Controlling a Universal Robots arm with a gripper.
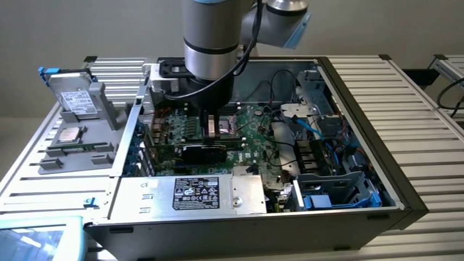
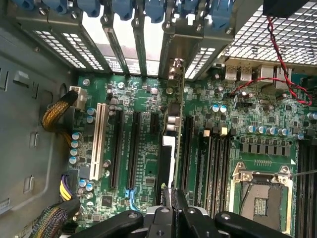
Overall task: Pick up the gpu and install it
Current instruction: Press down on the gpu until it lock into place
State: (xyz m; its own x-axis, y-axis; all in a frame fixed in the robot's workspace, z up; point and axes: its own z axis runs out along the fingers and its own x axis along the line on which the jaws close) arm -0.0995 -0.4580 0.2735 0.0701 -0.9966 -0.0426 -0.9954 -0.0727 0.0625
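Wrist view: looks straight down the gpu [image 2: 175, 148], seen edge-on as a thin upright line above the board [image 2: 143, 163], clamped at its near edge by the closed jaws of the gripper [image 2: 174, 210]

Exterior view: puts the gripper [image 1: 212, 133] deep in the open case [image 1: 362, 81], pinching the top of the gpu [image 1: 203, 155] over the middle of the board; cannot tell whether seated in a slot [image 2: 132, 148] or just above one

Risks, as judged from here:
- could land between slots or beside one if slightly off line, given several long black slots side by side
- could tilt in so narrow a pinch and jam at one end under pressing
- could catch its bracket end on the rear slot covers [image 2: 143, 39]
- could snag the loose black cables [image 1: 275, 147] near the arm

Surface and room: case flat on a slatted metal table [image 1: 420, 109], drive [image 1: 73, 98] propped on a stand at the exterior view's left, plain grey wall [image 1: 87, 27] behind
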